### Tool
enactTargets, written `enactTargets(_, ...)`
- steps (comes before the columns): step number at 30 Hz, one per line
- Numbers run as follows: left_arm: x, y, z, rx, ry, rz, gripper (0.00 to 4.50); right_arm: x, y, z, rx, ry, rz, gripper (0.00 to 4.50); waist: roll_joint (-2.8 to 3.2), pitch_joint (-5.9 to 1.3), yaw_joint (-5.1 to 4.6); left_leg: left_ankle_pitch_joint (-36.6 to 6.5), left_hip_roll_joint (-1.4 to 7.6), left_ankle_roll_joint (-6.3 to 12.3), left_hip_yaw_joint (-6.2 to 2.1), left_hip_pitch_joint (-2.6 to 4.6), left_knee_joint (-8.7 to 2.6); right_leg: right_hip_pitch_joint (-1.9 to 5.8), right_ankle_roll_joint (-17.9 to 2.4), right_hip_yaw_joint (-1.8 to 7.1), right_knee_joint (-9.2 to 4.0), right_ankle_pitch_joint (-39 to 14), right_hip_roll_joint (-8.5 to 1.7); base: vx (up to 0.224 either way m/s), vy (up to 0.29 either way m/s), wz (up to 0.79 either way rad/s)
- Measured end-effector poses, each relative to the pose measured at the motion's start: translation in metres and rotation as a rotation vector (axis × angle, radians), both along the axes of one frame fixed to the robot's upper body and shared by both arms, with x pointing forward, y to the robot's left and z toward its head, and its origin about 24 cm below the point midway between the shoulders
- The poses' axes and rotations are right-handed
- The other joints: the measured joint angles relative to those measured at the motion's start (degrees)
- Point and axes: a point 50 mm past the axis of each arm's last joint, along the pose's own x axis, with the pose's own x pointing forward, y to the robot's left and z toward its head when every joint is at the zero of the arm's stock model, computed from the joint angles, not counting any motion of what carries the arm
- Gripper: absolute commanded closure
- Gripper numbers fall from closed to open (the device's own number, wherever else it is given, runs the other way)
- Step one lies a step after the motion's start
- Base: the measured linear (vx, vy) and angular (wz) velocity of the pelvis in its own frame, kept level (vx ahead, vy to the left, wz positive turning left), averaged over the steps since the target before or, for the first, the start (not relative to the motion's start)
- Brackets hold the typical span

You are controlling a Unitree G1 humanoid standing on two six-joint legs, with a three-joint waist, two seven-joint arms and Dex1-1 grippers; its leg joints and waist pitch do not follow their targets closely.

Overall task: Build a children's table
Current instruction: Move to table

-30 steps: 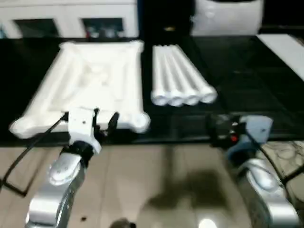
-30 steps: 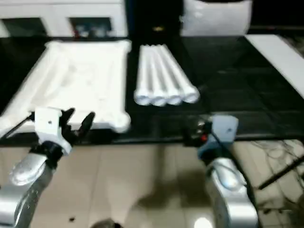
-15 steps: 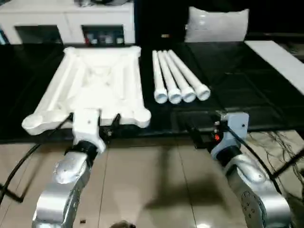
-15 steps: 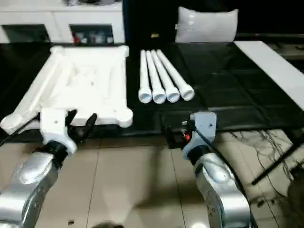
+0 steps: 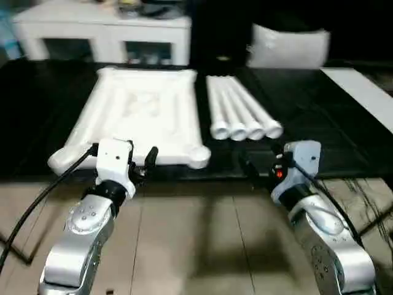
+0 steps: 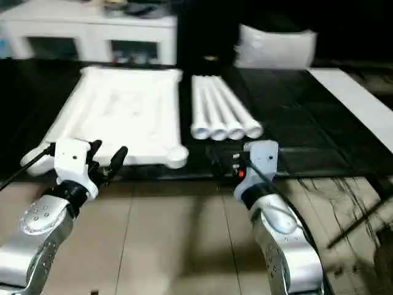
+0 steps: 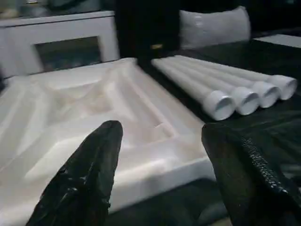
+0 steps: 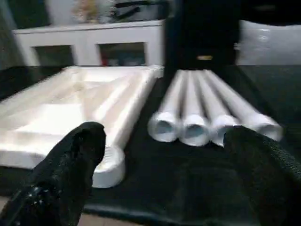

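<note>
Upturned tabletop (image 5: 141, 117) — four legs (image 5: 242, 114) alongside

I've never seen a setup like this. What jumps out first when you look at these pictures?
The big white table top lies upside down on the black work surface, ribbed underside up. Just to its right, four white legs lie side by side in a neat row, touching each other. Nearer the camera, two silver arms reach in: the left claw hangs open at the table top's near edge, and the right claw hangs open before the legs, neither holding anything.
</note>
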Motion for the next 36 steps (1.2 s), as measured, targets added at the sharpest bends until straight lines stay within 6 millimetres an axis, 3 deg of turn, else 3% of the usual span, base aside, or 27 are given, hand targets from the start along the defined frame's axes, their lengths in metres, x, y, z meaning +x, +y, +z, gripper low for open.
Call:
enactTargets(1, 0.0, -0.002, -0.001, -0.008, 0.005, -0.003, 1.33, 0.0, -0.002, -0.001, -0.008, 0.006, -0.009, 0.0, -0.71, -0.19, -0.18, -0.4, -0.62, -0.01, 0.37, -0.11, 0.16, 0.26, 0.0, 1.03, 0.31, 0.6, -0.38, 0.103, -0.002, -0.14)
enactTargets(2, 0.0, -0.009, -0.002, -0.025, 0.012, -0.023, 1.33, 0.001, -0.005, -0.005, -0.021, 0.025, -0.022, 0.0, -0.52, -0.11, 0.32, -1.2, -0.09, 0.83, 0.67, -0.83, 2.09, 0.38, -0.5, 1.54, 0.15, 0.1, -0.2, 0.121, -0.028, -0.1)
enactTargets(3, -0.001, -0.013, -0.003, -0.031, 0.015, -0.038, 1.33, 0.002, -0.012, -0.009, -0.04, 0.049, -0.045, 0.0, -0.11, -0.26, 0.98, -1.3, 1.21, 1.07, 0.71, -3.27, 6.74, 0.72, -0.9, 1.66, -0.14, 0.0, -0.1, 0.146, -0.031, -0.1)
enactTargets(4, -0.001, -0.013, -0.003, -0.03, 0.018, -0.038, 1.33, 0.002, -0.013, -0.01, -0.043, 0.055, -0.05, 0.0, -0.26, -0.23, 1.44, -1.2, 2.0, 0.92, 0.72, -4.31, 7.91, 0.93, -1.0, 1.87, -0.38, -0.2, -0.14, 0.146, -0.031, -0.1)
enactTargets(5, -0.001, -0.012, -0.002, -0.028, 0.016, -0.035, 1.33, 0.002, -0.012, -0.009, -0.042, 0.051, -0.048, 0.0, -0.11, -0.34, 2.43, -0.4, 3.85, 0.01, 0.67, -6.51, 7.53, 1.16, -1.0, 2.04, -0.74, -0.5, -0.14, 0.153, -0.014, -0.15)
enactTargets(6, -0.001, -0.012, -0.002, -0.028, 0.012, -0.035, 1.33, 0.002, -0.012, -0.009, -0.04, 0.049, -0.044, 0.0, 0.65, -0.76, 3.43, 1.6, 6.24, -0.65, 0.75, -8.51, 4.4, 1.32, -0.9, 1.52, -1.15, -0.8, 0.3, 0.162, 0.023, -0.08)
enactTargets(7, -0.001, -0.012, -0.001, -0.028, 0.011, -0.035, 1.33, 0.002, -0.011, -0.009, -0.04, 0.049, -0.042, 0.0, 2.06, -1.16, 4.0, 3.8, 8.32, -0.06, 0.86, -9.33, 0.38, 1.86, -0.8, 0.65, -1.43, -1.3, 1.1, 0.162, 0.023, -0.08)
enactTargets(8, -0.001, -0.011, -0.002, -0.024, 0.013, -0.033, 1.33, 0.002, -0.01, -0.009, -0.041, 0.052, -0.036, 0.0, 3.13, -1.04, 4.34, 7.1, 9.8, -3.35, 0.45, -8.83, 0.22, 2.11, -0.6, 0.01, -1.13, -2.1, 1.77, 0.172, 0.074, 0.02)
enactTargets(9, -0.002, -0.006, -0.003, -0.012, 0.023, -0.017, 1.33, 0.002, -0.003, -0.01, -0.03, 0.055, -0.012, 0.0, 2.58, -0.91, 4.28, 6.4, 9.17, -4.04, 0.39, -8.7, 0.57, 1.64, -2.1, -0.01, 0.99, -3.6, 1.22, 0.197, 0.082, 0.08)
enactTargets(10, -0.002, -0.002, -0.004, -0.008, 0.028, -0.005, 1.33, 0.002, 0.005, -0.008, -0.024, 0.049, 0.021, 0.0, 1.75, -0.98, 4.2, 6.1, 8.57, -3.77, 0.36, -8.69, 0.57, 0.12, -2.8, 0.08, 3.74, -4.1, 0.7, 0.197, 0.082, 0.08)
enactTargets(12, -0.001, -0.001, -0.005, -0.008, 0.031, -0.001, 1.33, 0.002, 0.007, -0.008, -0.027, 0.045, 0.037, 0.0, 1.54, -1.07, 4.08, 5.4, 8.16, -3.11, 0.52, -8.35, 0.67, -2.95, -1.8, -0.01, 7.08, -3.8, 0.7, 0.161, 0.044, 0.11)
enactTargets(14, -0.001, -0.003, -0.004, -0.015, 0.03, -0.01, 1.33, 0.002, 0.004, -0.007, -0.042, 0.043, 0.029, 0.0, 0.64, -1.09, 4.21, 4.7, 7.23, -3.06, 1.42, -7.11, 0.54, -6.2, 0.6, 0.61, 6.86, -2.6, -0.07, 0.119, 0.022, 0.06)
enactTargets(15, -0.001, -0.005, -0.004, -0.021, 0.029, -0.017, 1.33, 0.002, 0.003, -0.007, -0.049, 0.041, 0.028, 0.0, -0.55, -0.92, 4.57, 4.2, 6.1, -3.46, 2.48, -6.32, 0.51, -6.51, 0.1, 1.9, 3.68, -1.0, -0.87, 0.081, -0.048, 0.0)
enactTargets(16, -0.002, -0.008, -0.006, -0.036, 0.037, -0.023, 1.33, 0.002, 0.001, -0.008, -0.057, 0.044, 0.024, 0.0, -1.18, -0.38, 4.94, 3.8, 5.85, -3.53, 3.0, -5.9, 0.55, -6.16, -0.4, 2.58, 3.77, 1.2, -1.0, 0.081, -0.048, 0.0)
enactTargets(17, -0.003, -0.014, -0.009, -0.048, 0.048, -0.039, 1.33, 0.001, -0.002, -0.008, -0.064, 0.047, 0.016, 0.0, -0.94, -0.27, 5.7, 2.7, 6.02, -1.58, 3.21, -5.83, 1.58, -5.58, -0.8, 2.76, 3.06, 1.2, -0.73, 0.068, -0.076, -0.06)
enactTargets(19, -0.005, -0.022, -0.01, -0.056, 0.056, -0.077, 1.33, 0.002, -0.008, -0.007, -0.081, 0.043, -0.003, 0.0, -0.25, -0.41, 6.96, 1.7, 6.32, 0.07, 2.7, -6.93, 5.34, -4.06, -1.1, 2.71, 1.66, 1.2, -0.29, 0.084, -0.046, -0.09)
enactTargets(21, -0.005, -0.021, -0.009, -0.053, 0.05, -0.076, 1.33, 0.002, -0.008, -0.006, -0.087, 0.037, -0.005, 0.0, 0.37, -0.65, 7.54, 1.7, 7.18, 0.03, 2.56, -7.1, 2.95, -2.89, -1.1, 2.34, 0.87, 1.0, 0.25, 0.105, 0.001, -0.01)
enactTargets(22, -0.005, -0.021, -0.008, -0.052, 0.049, -0.076, 1.33, 0.002, -0.009, -0.006, -0.089, 0.038, -0.005, 0.0, 2.14, -0.98, 7.72, 3.6, 8.81, -2.96, 3.2, -5.99, 1.03, -2.17, -1.0, 2.21, 0.5, 0.7, 1.53, 0.106, 0.021, 0.02)
enactTargets(24, -0.006, -0.013, -0.012, -0.037, 0.065, -0.049, 1.33, 0.001, 0.003, -0.009, -0.077, 0.048, 0.045, 0.0, 1.32, -0.34, 7.84, 3.0, 9.69, -5.66, 5.09, -3.73, 0.33, -2.2, -1.8, 3.08, 1.32, -0.5, 1.46, 0.085, 0.071, -0.43)
enactTargets(27, -0.006, -0.009, -0.011, -0.027, 0.06, -0.035, 1.33, 0.001, 0.004, -0.008, -0.087, 0.046, 0.062, 0.0, -1.02, -0.62, 6.59, 1.4, 9.7, -5.87, 7.67, -1.99, 0.18, -3.3, -2.3, 1.33, 2.8, -0.4, -1.45, 0.117, 0.028, -0.48)
enactTargets(29, -0.004, -0.018, -0.008, -0.042, 0.048, -0.063, 1.33, 0.0, -0.004, -0.009, -0.106, 0.049, 0.046, 0.0, -1.62, -1.05, 6.03, 0.9, 9.39, -4.98, 7.19, -2.62, 0.25, -2.4, -1.1, 1.37, 1.79, -0.5, -0.91, 0.119, -0.021, -0.16)
enactTargets(31, -0.005, -0.029, -0.008, -0.054, 0.05, -0.105, 1.33, 0.002, -0.012, -0.01, -0.13, 0.056, 0.028, 0.0, -0.86, -1.38, 6.69, 0.4, 8.75, -1.83, 4.72, -5.56, 4.36, -1.69, -1.3, 1.49, 0.31, -0.4, -0.07, 0.159, 0.002, -0.08)
enactTargets(32, -0.005, -0.028, -0.008, -0.051, 0.05, -0.102, 1.33, 0.002, -0.012, -0.01, -0.13, 0.056, 0.031, 0.0, -0.54, -1.49, 6.91, 1.0, 8.42, -1.23, 4.04, -7.16, 4.94, -0.97, -1.2, 1.17, -0.31, -0.4, 0.25, 0.157, 0.021, -0.06)
enactTargets(33, -0.004, -0.025, -0.007, -0.044, 0.043, -0.092, 1.33, 0.004, -0.009, -0.007, -0.128, 0.042, 0.049, 0.0, 0.59, -1.81, 7.39, 2.8, 8.96, -1.16, 3.73, -8.48, 1.56, -0.41, -1.2, 0.41, -0.64, -0.7, 1.32, 0.172, 0.026, -0.1)
enactTargets(34, -0.005, -0.021, -0.007, -0.031, 0.045, -0.081, 1.33, 0.005, -0.006, -0.005, -0.12, 0.036, 0.061, 0.0, 1.33, -1.75, 7.5, 3.1, 9.38, -3.72, 2.72, -8.15, 2.45, 0.05, -1.0, -0.08, -0.5, -1.2, 1.69, 0.172, 0.026, -0.1)
enactTargets(35, -0.006, -0.016, -0.009, -0.023, 0.051, -0.062, 1.33, 0.006, 0.003, -0.004, -0.101, 0.032, 0.091, 0.0, 1.21, -1.61, 6.8, 2.7, 8.95, -3.21, 2.47, -7.53, 2.23, -0.65, -1.7, -0.44, 1.1, -1.8, 1.43, 0.208, 0.03, -0.12)
enactTargets(36, -0.005, -0.009, -0.009, -0.007, 0.052, -0.041, 1.33, 0.005, 0.012, -0.001, -0.093, 0.016, 0.131, 0.0, 0.68, -1.67, 6.05, 2.3, 8.57, -2.83, 2.42, -7.13, 2.18, -2.44, -2.0, -0.32, 5.39, -2.2, 0.93, 0.18, 0.01, 0.07)
